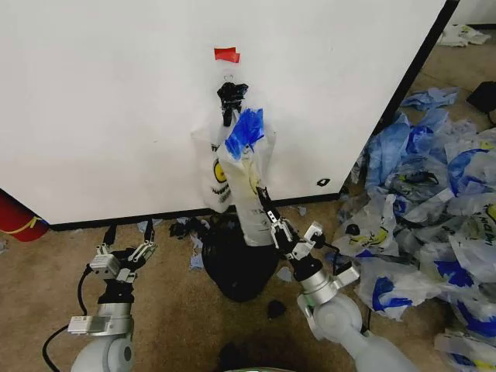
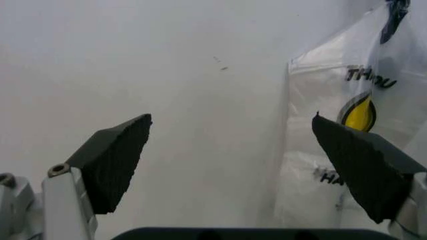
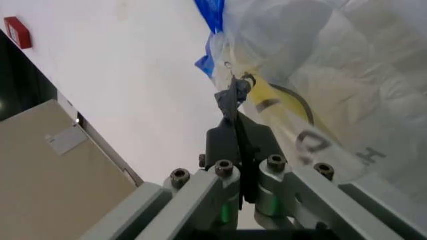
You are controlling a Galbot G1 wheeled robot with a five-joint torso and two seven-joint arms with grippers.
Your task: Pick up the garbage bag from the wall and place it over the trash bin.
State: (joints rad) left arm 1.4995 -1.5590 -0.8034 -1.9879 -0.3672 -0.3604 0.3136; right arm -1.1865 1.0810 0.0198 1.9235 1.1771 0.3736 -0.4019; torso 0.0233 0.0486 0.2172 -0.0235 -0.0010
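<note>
A garbage bag (image 1: 246,174), whitish with a blue patch near its top, hangs in front of the white wall (image 1: 101,101). It is drawn down and outward from the hook area. My right gripper (image 1: 268,214) is shut on its lower part, and the closed fingertips (image 3: 235,107) pinch the plastic of the bag (image 3: 320,75). The black trash bin (image 1: 242,267) stands on the floor just below the bag, against the wall's base. My left gripper (image 1: 124,260) hovers low to the left of the bin, open (image 2: 230,150) and holding nothing, facing the wall.
A bunch of like smiley bags (image 1: 211,174) hangs from a black knot (image 1: 231,97) under a red tape piece (image 1: 226,54). Many loose bags (image 1: 434,201) litter the carpet at right. Black scraps (image 1: 275,308) lie near the bin. A red object (image 1: 15,217) sits far left.
</note>
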